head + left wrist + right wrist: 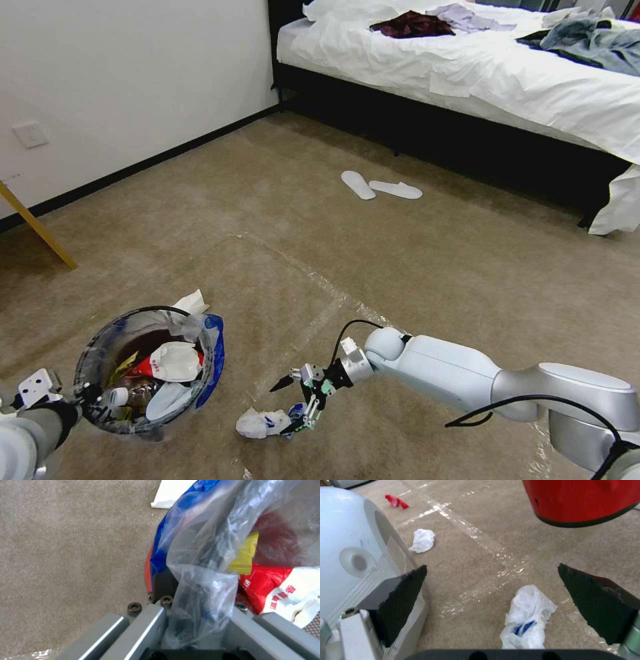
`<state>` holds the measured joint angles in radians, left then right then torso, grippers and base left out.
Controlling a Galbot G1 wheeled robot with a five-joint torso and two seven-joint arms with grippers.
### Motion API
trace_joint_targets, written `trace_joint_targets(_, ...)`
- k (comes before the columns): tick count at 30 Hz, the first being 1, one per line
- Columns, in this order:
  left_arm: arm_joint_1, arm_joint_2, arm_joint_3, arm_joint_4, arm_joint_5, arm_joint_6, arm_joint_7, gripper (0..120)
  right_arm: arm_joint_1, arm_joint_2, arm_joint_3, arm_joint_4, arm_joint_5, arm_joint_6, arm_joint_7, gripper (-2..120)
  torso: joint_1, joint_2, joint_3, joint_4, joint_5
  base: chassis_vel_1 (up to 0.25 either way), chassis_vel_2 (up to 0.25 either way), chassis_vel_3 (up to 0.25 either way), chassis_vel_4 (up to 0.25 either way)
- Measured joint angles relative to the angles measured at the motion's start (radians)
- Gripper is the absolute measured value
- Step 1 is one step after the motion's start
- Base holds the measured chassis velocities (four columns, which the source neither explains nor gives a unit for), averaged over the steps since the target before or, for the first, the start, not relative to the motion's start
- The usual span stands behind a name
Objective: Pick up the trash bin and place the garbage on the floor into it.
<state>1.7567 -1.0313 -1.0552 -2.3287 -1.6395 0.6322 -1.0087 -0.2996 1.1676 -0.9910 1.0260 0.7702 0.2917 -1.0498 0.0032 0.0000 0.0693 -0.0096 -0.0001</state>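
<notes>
1. Bin sits at the lower left of the head view, held off the carpet; the right wrist view shows its red base hanging above the floor.
2. Left gripper grips the bin's near rim, its jaws clamped on the rim and the clear liner, as the left wrist view shows.
3. Inside the bin lie a red-and-white wrapper, a yellow scrap and other litter.
4. A white tissue lies on the carpet just behind the bin.
5. A crumpled white tissue with blue marks lies on the carpet to the right of the bin, at the tips of the right gripper.
6. Right gripper's jaws stand wide apart, and the tissue lies between them, untouched.
7. Farther off in the right wrist view, another white tissue and a red wrapper lie on the carpet.
</notes>
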Motion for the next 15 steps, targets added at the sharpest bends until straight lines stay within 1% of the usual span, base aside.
trace_joint_targets(8,0.000,0.002,-0.002,0.000,0.000,0.000,0.001,0,-0.017,0.034,-0.002,-0.019,-0.032,0.008,0.015,100,0.000,0.000,0.000,0.0000,0.0000,0.000,0.000,0.000,0.000)
trace_joint_targets(15,0.000,0.003,-0.004,0.000,-0.001,0.000,0.002,0,-0.021,0.036,-0.002,-0.033,-0.062,0.016,0.020,100,0.000,0.000,0.000,0.0000,0.0001,0.000,0.000,0.000,0.000)
